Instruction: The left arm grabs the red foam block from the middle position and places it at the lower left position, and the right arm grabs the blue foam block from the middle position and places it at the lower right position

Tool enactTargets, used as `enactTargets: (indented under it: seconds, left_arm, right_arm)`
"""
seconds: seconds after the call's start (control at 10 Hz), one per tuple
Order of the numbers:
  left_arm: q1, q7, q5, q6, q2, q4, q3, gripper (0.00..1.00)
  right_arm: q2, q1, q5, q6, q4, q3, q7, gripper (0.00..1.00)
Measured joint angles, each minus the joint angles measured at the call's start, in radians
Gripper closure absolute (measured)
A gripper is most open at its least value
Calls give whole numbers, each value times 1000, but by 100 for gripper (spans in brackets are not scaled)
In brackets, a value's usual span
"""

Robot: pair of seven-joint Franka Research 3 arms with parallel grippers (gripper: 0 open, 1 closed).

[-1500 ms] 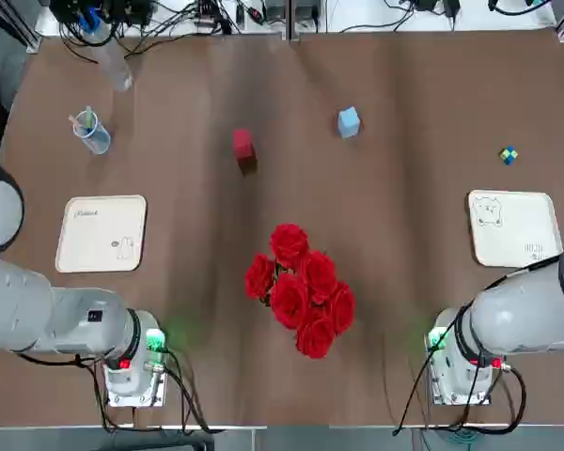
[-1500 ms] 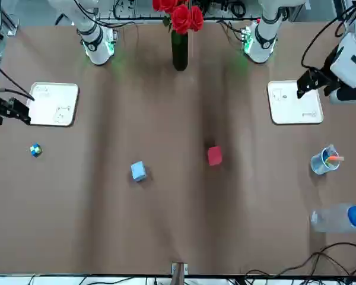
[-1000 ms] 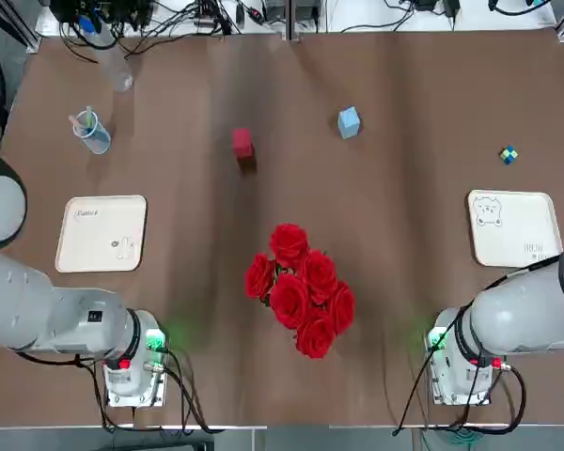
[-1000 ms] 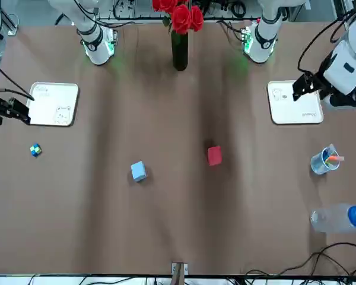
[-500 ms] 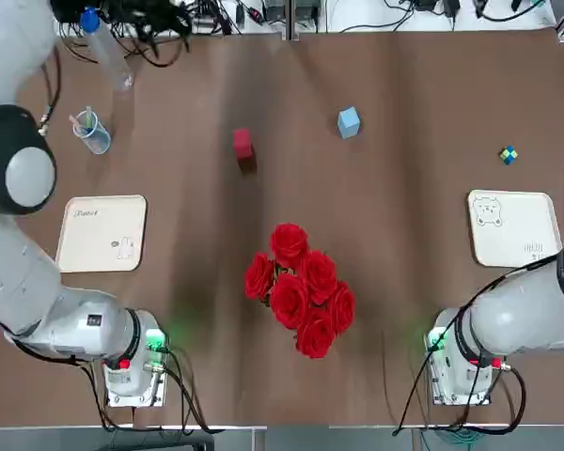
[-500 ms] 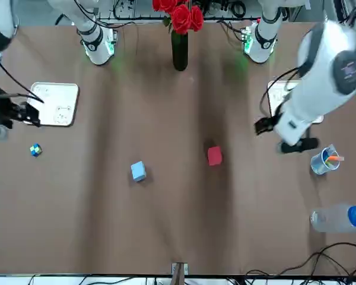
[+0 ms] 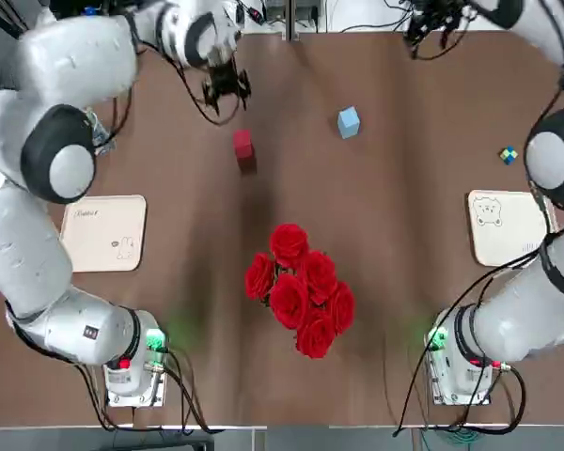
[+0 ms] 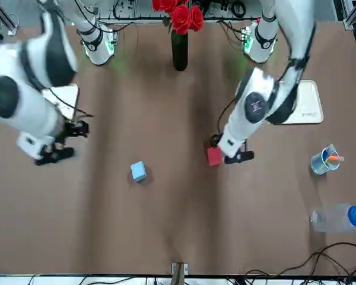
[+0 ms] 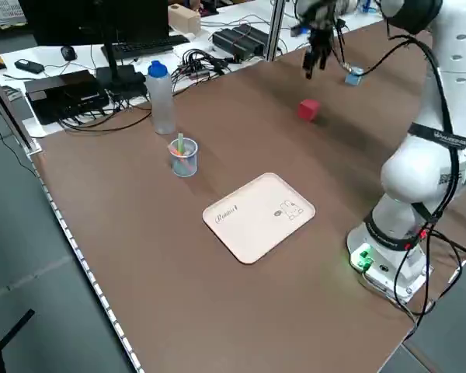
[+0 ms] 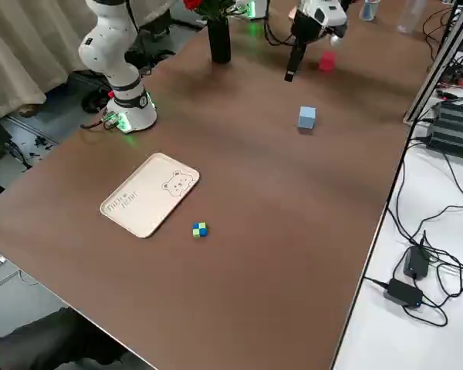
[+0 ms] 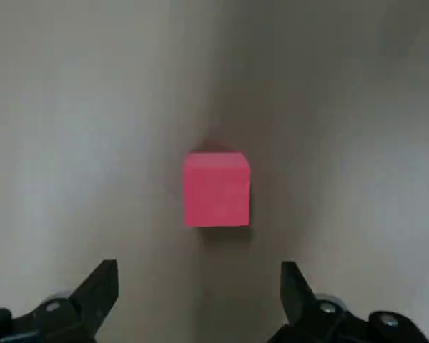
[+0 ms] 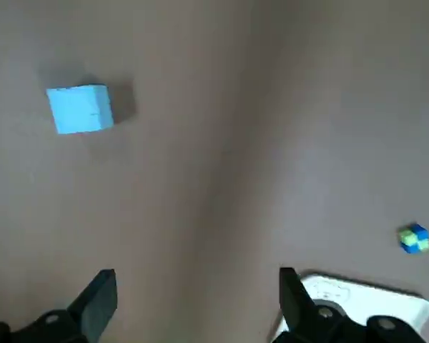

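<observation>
The red foam block (image 7: 242,146) lies on the brown table in the far middle. My left gripper (image 11: 200,275) hovers above it, open, and the red foam block (image 11: 216,189) shows centred beyond its fingers. The blue foam block (image 7: 348,121) lies to its right. My right gripper (image 12: 198,282) is open and high over the table, with the blue foam block (image 12: 80,108) off to one side of it. The lower left tray (image 7: 101,233) and the lower right tray (image 7: 512,228) hold nothing. Neither gripper touches a block.
A bunch of red roses (image 7: 299,287) in a dark vase stands mid-table, near the arms' bases. A small multicoloured cube (image 7: 509,155) lies beyond the right tray. A cup with pens (image 9: 183,158) and a bottle (image 9: 161,97) stand at the far left. Cables line the far edge.
Both arms have swung in from the table's sides. The left gripper has come over the red block and the right gripper toward the blue one. Neither block has moved.
</observation>
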Motion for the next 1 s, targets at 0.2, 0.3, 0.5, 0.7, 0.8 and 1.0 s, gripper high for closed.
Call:
enactTargets:
  seconds: [0.2, 0.3, 0.5, 0.7, 0.8, 1.0]
  left_arm:
    - [-7, -44, 8, 64, 41, -6, 1, 0]
    - [-7, -61, 8, 105, 62, -6, 5, 0]
    - [-6, -87, 22, 134, 96, -6, 13, 0]
    - [-8, -164, 101, 135, 135, -7, 12, 0]
    - [-8, -178, 115, 142, 154, -6, 12, 0]
    - [-8, -190, 115, 175, 168, 3, 12, 0]
  right_arm:
    - [68, 80, 15, 114, -3, 1, 78, 0]
    - [112, 107, 54, 187, -7, 1, 100, 0]
    - [207, 132, 98, 347, -16, 1, 142, 0]
    - [268, 153, 100, 541, -76, 1, 178, 0]
    - [280, 155, 100, 619, -118, 1, 183, 0]
    - [289, 155, 100, 653, -159, -1, 184, 0]
